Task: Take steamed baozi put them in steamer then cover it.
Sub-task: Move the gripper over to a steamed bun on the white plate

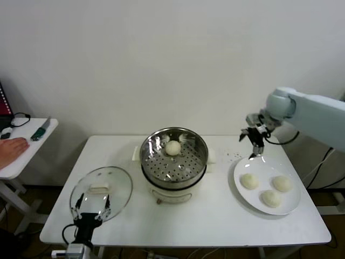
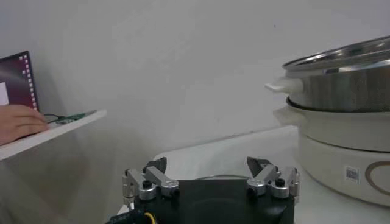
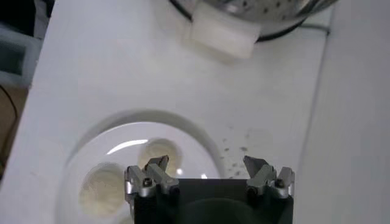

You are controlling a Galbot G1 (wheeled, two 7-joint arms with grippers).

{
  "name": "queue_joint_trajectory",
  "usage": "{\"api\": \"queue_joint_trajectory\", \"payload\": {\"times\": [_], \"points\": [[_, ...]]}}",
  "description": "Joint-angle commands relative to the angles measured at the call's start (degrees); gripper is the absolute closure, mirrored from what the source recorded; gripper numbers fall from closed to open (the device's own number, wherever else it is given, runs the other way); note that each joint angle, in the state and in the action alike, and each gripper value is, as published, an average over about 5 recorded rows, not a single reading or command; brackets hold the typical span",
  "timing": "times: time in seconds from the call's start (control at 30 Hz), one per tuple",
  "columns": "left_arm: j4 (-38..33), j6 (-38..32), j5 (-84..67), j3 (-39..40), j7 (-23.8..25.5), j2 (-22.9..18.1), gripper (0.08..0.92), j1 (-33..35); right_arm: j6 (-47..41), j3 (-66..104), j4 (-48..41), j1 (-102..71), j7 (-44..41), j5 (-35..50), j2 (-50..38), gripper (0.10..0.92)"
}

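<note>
One smooth cream-white domed baozi [image 1: 172, 147] sits on the perforated floor of the round shiny stainless-steel steamer [image 1: 173, 155], toward its far side; the white pot base under it is mostly hidden in the head view but shows in the left wrist view with a side handle. Three more baozi [image 1: 249, 181] lie on the flat white round plate [image 1: 291, 205]; the right wrist view catches all three, one cut off. The clear glass cover with white oblong handle [image 1: 101, 192] lies flat on the white tabletop [image 1: 215, 224]. Left hand [image 1: 92, 204] over the cover, fingers spread, empty. Right hand [image 1: 257, 145] above the plate's far rim, spread, empty.
</note>
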Motion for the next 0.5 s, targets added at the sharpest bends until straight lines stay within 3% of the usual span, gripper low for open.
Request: {"api": "queue_joint_trajectory", "payload": {"times": [0.03, 0.5], "points": [[-0.3, 0.1, 0.0, -0.5, 0.0, 0.1, 0.177, 0.4, -6.5, 7.7, -2.6, -16.3, 0.1, -2.7, -6.2, 0.203], [-0.2, 0.0, 0.1, -0.8, 0.0, 0.0, 0.177, 0.8, -2.2, 21.7, -13.6, -28.2, 2.8, -9.5, 0.6, 0.203]]}}
